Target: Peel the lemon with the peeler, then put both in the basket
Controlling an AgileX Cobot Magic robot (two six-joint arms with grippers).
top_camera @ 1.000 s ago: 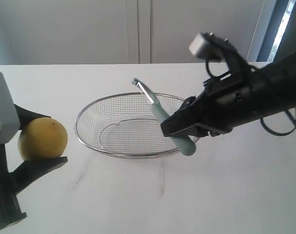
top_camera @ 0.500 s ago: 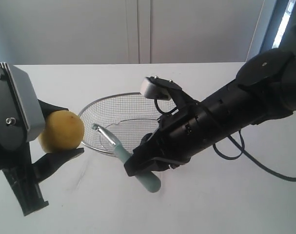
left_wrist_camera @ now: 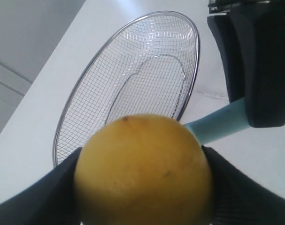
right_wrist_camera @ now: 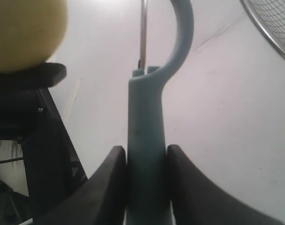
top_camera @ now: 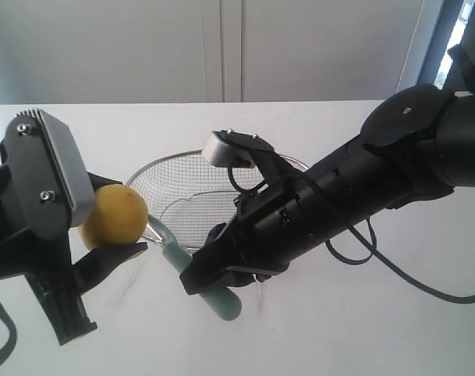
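My left gripper [top_camera: 116, 225] is shut on the yellow lemon [top_camera: 113, 214], held in the air just left of the wire-mesh basket [top_camera: 168, 160]. No sticker shows on the lemon [left_wrist_camera: 142, 173]. My right gripper [top_camera: 199, 278] is shut on the pale teal handle of the peeler [top_camera: 220, 300]; its blade end points at the lemon's lower right side. In the right wrist view the peeler [right_wrist_camera: 146, 140] stands between the dark fingers [right_wrist_camera: 109, 183], with the blade loop close beside the lemon [right_wrist_camera: 25, 33]. Whether the blade touches the skin I cannot tell.
The basket [left_wrist_camera: 196, 47] stands on the white table [top_camera: 362, 329] behind both grippers, with nothing in it. The right arm [top_camera: 378, 188] crosses in front of the basket's right half. A pale wall lies behind the table.
The right arm has swung left and down from over the basket, carrying the peeler up to the lemon. The left gripper has lowered the lemon slightly and moved it right, towards the basket.
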